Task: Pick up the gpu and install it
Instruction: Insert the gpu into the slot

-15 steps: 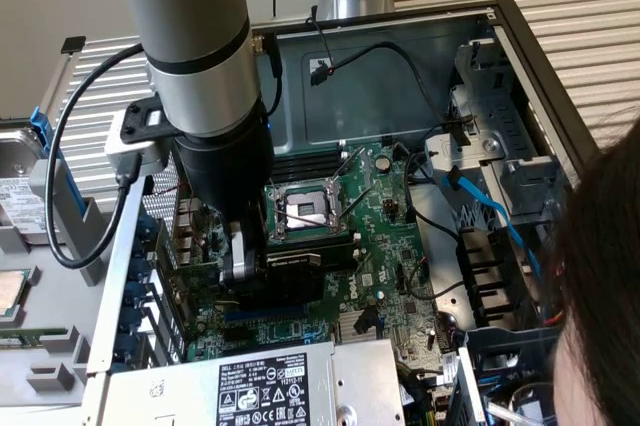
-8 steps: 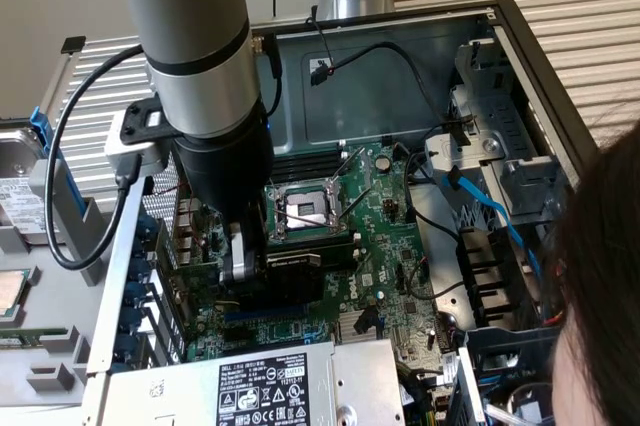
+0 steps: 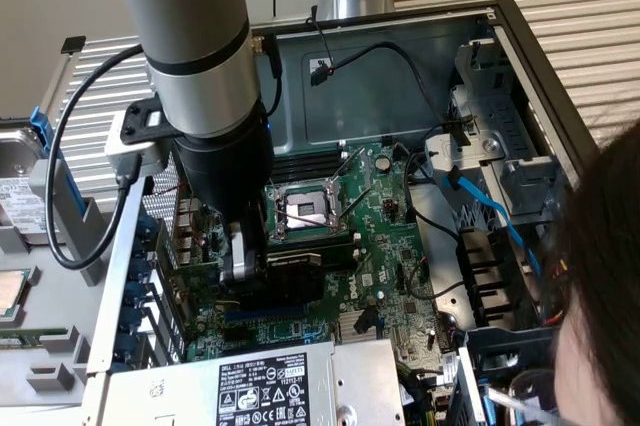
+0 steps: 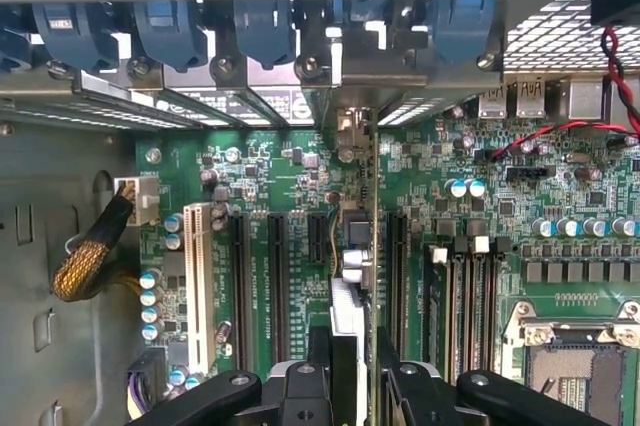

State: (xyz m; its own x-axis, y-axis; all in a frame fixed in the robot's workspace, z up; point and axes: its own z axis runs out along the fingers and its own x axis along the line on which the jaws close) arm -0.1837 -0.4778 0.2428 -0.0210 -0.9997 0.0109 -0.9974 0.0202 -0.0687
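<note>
Gpu (image 4: 357, 276) edge-on, upright over the motherboard (image 4: 480, 216) among its expansion slots, bracket end toward the case's rear slot covers (image 4: 260, 36). Pinched between the fingers of the claw (image 4: 352, 378), inside the open computer case (image 3: 400, 76).

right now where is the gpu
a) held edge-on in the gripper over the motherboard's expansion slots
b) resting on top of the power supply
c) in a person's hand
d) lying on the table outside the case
a: the gripper is shut on the gpu, which stands edge-on above the motherboard among the slots, as the wrist view shows.
</note>
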